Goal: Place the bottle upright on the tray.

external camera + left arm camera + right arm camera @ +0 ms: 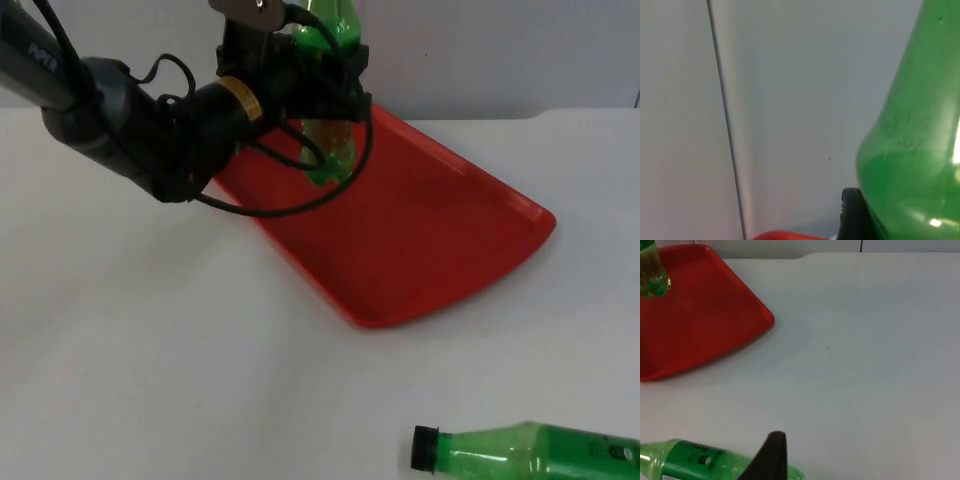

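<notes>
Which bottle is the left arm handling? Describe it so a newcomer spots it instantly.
Find the red tray in the middle of the white table. Over the tray's far corner, the left end effector grips a green bottle upright, base at the tray. The other green bottle lies on its side off the tray at the table's near edge, black cap on.

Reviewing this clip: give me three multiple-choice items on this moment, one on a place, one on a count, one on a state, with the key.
1. Where is the bottle held by the left claw?
A. over the red tray
B. on the bare table
C. beside the partition wall

2. How many green bottles are there?
A. one
B. two
C. three

3. How is the second bottle?
A. upright
B. lying on its side
C. uncapped

Key: A, the left claw holds the held bottle over the red tray; B, a second bottle is on the table; B, it lies flat, black cap on.
</notes>
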Controlling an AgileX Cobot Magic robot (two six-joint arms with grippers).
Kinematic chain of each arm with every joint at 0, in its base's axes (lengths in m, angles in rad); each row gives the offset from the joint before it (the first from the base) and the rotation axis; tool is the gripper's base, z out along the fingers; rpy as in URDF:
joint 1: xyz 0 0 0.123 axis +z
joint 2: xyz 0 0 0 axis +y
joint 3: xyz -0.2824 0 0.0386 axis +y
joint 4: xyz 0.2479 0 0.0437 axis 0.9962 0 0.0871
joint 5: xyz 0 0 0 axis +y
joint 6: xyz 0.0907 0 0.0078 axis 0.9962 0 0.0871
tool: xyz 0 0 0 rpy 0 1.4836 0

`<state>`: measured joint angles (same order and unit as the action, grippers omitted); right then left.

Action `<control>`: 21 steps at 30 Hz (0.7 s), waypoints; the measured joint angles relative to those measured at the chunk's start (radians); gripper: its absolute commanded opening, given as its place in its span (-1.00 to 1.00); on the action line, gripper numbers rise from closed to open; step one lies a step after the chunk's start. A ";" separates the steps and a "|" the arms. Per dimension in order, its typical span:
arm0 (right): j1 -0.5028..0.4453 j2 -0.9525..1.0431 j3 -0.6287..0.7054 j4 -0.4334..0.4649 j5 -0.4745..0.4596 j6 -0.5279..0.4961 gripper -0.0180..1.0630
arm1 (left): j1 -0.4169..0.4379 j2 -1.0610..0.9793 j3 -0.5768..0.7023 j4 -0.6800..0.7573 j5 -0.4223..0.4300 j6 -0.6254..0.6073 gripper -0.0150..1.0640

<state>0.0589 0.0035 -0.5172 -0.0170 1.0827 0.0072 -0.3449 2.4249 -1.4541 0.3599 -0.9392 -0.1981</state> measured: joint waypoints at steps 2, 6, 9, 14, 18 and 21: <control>0.000 0.000 0.000 0.000 0.000 0.000 0.98 | 0.000 0.004 0.000 0.000 0.000 0.000 -0.98; 0.000 0.000 0.000 0.000 0.000 0.000 0.98 | 0.000 0.012 0.000 0.000 -0.012 0.000 -0.98; 0.000 0.000 0.000 0.000 0.000 0.000 0.98 | 0.000 0.019 0.000 0.000 -0.016 0.000 -0.98; 0.000 0.000 0.000 0.000 0.000 0.000 0.98 | 0.000 0.021 0.000 0.000 -0.016 0.004 -0.98; 0.000 0.000 0.000 0.000 0.000 0.000 0.98 | 0.000 0.021 0.000 -0.001 -0.016 0.004 -0.98; 0.000 0.000 0.000 0.000 0.000 0.000 0.98 | 0.000 0.023 0.000 -0.001 -0.016 0.006 -0.98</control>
<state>0.0589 0.0035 -0.5172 -0.0170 1.0827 0.0072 -0.3449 2.4477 -1.4541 0.3593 -0.9555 -0.1919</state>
